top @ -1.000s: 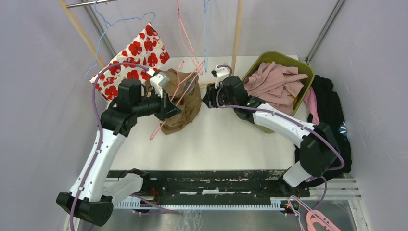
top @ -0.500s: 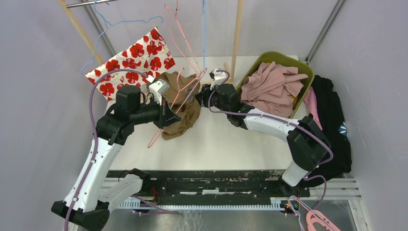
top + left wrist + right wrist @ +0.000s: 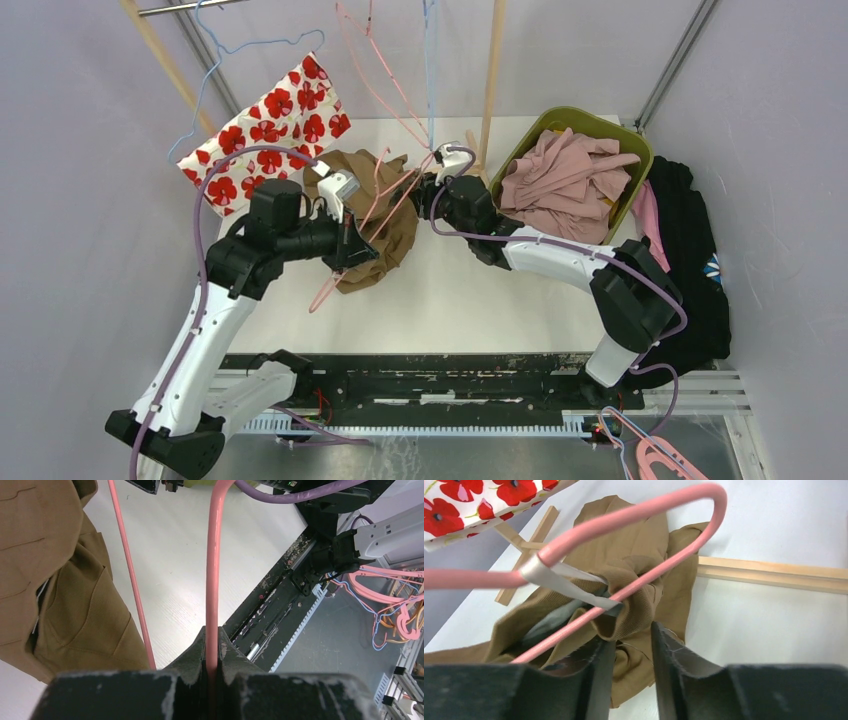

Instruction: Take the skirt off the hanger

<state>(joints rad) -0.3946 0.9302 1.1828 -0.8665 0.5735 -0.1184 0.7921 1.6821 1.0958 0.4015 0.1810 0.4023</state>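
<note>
A brown skirt (image 3: pixel 385 235) hangs bunched from a pink hanger (image 3: pixel 392 192) over the white table. My left gripper (image 3: pixel 358 245) is shut on the hanger's pink bar (image 3: pixel 215 555), with the skirt (image 3: pixel 60 580) beneath and behind it. My right gripper (image 3: pixel 420 195) is open at the skirt's right end. In the right wrist view its fingers (image 3: pixel 633 635) straddle a fold of the skirt (image 3: pixel 634 545), just below the hanger (image 3: pixel 639 512) and the skirt's grey ribbon loop, which hooks over it.
A green basket (image 3: pixel 640 160) of pink clothes stands at the back right, with black garments (image 3: pixel 690 230) beside it. A red-flowered cloth (image 3: pixel 265 120) hangs at the back left. Wooden rack posts (image 3: pixel 490 70) and other hangers are behind. Pink hangers (image 3: pixel 665 460) lie at the front right.
My right gripper has moved left, up to the skirt's end at the ribbon loop. My left gripper has shifted slightly toward the front with the hanger. The flowered cloth has swung a little.
</note>
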